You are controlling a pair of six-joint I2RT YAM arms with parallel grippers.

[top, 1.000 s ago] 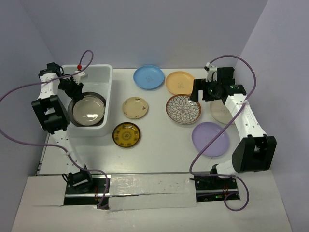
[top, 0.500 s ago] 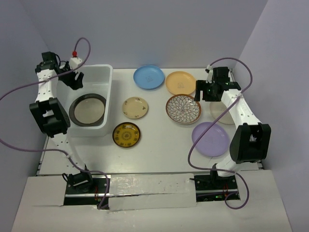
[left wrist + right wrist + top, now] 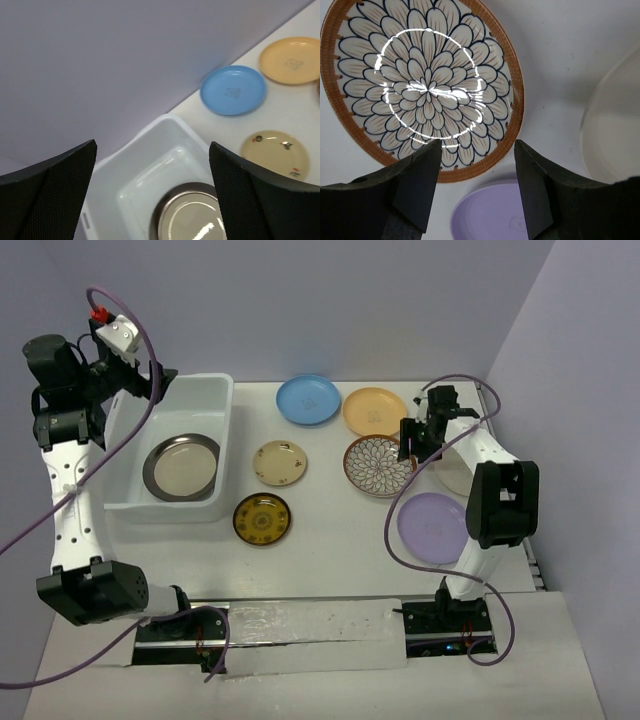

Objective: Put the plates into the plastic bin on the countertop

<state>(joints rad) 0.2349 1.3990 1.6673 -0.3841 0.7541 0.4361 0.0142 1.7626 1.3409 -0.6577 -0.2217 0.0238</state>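
In the plastic bin [image 3: 203,403] lie two stacked plates, a cream one on a dark one [image 3: 181,466]; left gripper [image 3: 152,146] and right gripper [image 3: 477,145] gape empty.

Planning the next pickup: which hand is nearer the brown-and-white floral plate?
Right. The right hand hovers over the floral plate at its rim, fingers spread. The left hand is far off, high above the plastic bin at its far-left corner.
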